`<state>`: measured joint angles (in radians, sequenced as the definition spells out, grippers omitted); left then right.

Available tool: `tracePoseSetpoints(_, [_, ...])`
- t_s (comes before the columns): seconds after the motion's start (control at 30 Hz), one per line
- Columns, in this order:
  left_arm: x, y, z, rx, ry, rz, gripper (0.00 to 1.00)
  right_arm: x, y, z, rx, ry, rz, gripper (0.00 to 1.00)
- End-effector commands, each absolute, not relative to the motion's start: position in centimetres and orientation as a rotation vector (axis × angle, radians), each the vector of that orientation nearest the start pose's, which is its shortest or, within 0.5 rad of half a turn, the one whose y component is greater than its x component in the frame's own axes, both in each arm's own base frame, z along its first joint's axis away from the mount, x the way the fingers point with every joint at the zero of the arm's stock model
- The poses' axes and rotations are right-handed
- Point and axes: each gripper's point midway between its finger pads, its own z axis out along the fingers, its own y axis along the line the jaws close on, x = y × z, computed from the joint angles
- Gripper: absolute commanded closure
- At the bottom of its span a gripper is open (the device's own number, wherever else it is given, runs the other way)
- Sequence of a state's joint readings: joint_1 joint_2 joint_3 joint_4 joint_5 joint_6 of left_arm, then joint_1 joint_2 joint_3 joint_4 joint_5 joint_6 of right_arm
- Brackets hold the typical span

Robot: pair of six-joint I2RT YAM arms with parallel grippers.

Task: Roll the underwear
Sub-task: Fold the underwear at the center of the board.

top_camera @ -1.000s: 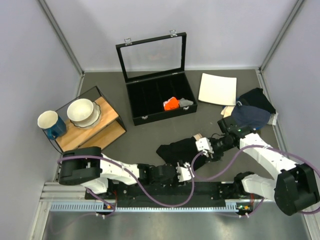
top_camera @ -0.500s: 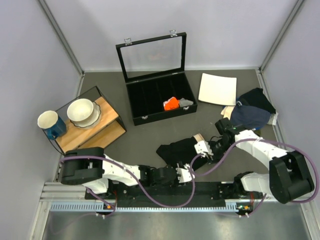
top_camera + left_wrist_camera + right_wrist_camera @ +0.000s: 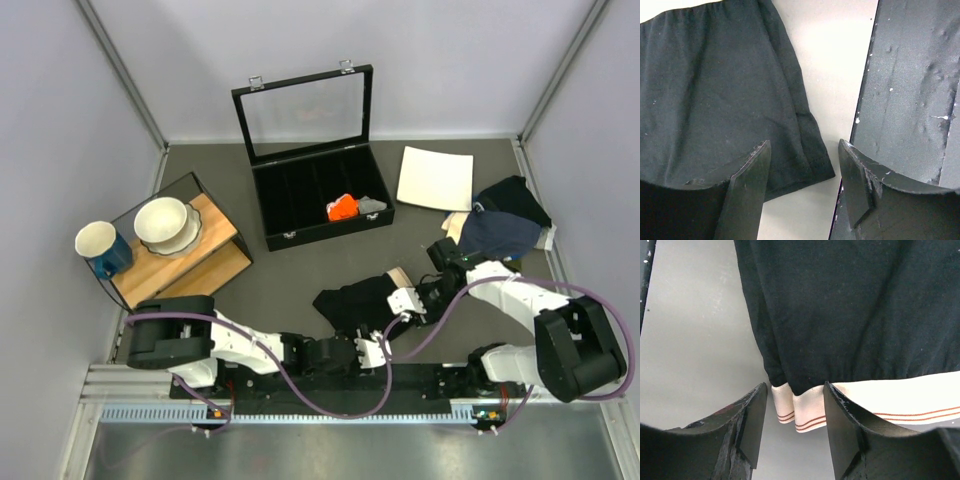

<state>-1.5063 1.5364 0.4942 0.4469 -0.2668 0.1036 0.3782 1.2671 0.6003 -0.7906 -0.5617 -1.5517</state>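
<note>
The underwear (image 3: 350,297) lies crumpled near the table's front middle: black fabric with a pale beige waistband (image 3: 398,275) at its right end. In the right wrist view the waistband (image 3: 810,407) shows thin brown stripes. My right gripper (image 3: 795,390) is open, low over the folded waistband corner, fingers either side of it. It sits at the underwear's right edge in the top view (image 3: 395,301). My left gripper (image 3: 804,150) is open and empty, with a corner of the black fabric (image 3: 715,95) between its fingers. It lies near the front rail in the top view (image 3: 382,344).
An open black divided box (image 3: 320,205) holds an orange roll (image 3: 343,207) and a grey roll (image 3: 372,205). A white plate (image 3: 435,178) and a navy garment (image 3: 500,230) lie at the right. A wooden rack with a bowl (image 3: 165,223) and mug (image 3: 100,245) stands at the left.
My right gripper has shifted slightly nearer and lower at the waistband end, its arm folding in. The left gripper and the underwear have barely moved.
</note>
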Motion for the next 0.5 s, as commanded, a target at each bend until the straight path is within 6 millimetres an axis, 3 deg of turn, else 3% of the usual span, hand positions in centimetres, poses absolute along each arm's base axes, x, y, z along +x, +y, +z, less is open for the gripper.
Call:
tracePoseSetpoints(0.0, [7.0,-36.2,2.0,1.492,1.636,-0.511,0.38,15.3,11.9,0.4,-2.338,1.473,0.527,0.53])
tracePoseSetpoints(0.17, [7.1,-35.5,1.5,1.484,1.657,-0.492,0.44,15.0,12.0,0.4,-2.323,1.502,0.535,0.65])
tracePoseSetpoints(0.37, [7.6,-35.0,1.8,1.450,1.675,-0.471,0.71,15.1,12.4,1.2,-2.272,1.514,0.539,0.74])
tracePoseSetpoints(0.47, [7.5,-35.0,2.1,1.455,1.667,-0.477,0.78,15.1,12.7,1.6,-2.255,1.526,0.553,0.78])
